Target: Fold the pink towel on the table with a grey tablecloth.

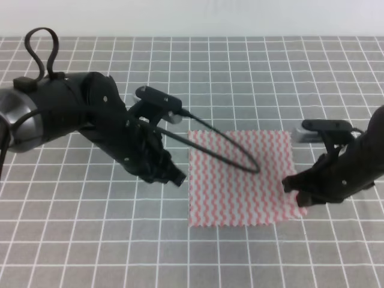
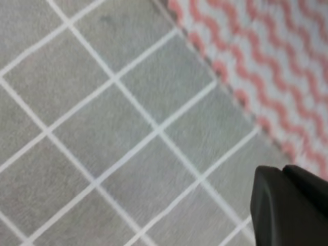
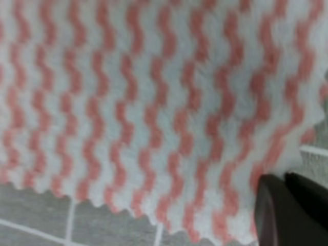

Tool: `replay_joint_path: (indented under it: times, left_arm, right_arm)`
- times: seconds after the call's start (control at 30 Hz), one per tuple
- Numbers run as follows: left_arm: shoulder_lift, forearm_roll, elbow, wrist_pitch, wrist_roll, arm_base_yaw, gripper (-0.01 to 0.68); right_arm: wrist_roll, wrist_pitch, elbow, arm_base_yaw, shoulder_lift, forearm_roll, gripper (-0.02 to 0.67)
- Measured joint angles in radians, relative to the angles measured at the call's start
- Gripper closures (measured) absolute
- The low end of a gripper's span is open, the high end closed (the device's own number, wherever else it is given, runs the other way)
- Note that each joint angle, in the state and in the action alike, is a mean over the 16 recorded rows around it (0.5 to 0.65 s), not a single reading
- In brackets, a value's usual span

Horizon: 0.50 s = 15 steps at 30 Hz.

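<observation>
Pre-fold approach: pink towel [image 1: 240,178] lying flat on tabletop [image 1: 90,240] between tools.
Right tool [image 1: 292,184] hovering at its near corner, left tool [image 1: 177,177] beside opposite edge; jaw opening indeterminate. Thin, limp cloth; pinching corners seems best.

We find the bench [image 1: 252,72] open on all sides of the pink towel [image 1: 240,180] — bare grid cloth lies behind it, in front of it, and to the far left and right. Two obstructions flank the towel. The left gripper [image 1: 171,174] and its bulky arm stand just beside the towel's left edge, blocking approach from that side. A black cable [image 1: 222,141] loops from that arm out over the towel's upper left part, so passage above that area is fouled. The right gripper [image 1: 295,191] sits at the towel's right edge near the front corner, overlapping it — that side is closed too. The towel's middle and front left corner remain reachable from above.
</observation>
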Motion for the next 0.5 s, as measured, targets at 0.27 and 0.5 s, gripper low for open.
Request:
replay_joint_path:
  times: [0.27, 0.5]
  left_arm:
    - [0.000, 0.032, 0.000, 0.027, 0.125, -0.032, 0.518]
    - [0.001, 0.071, 0.000, -0.003, 0.212, -0.102, 0.341]
  right_arm:
    - [-0.017, 0.035, -0.070, 0.000, 0.000, 0.000, 0.664]
    - [-0.033, 0.035, -0.113, 0.000, -0.002, 0.002, 0.665]
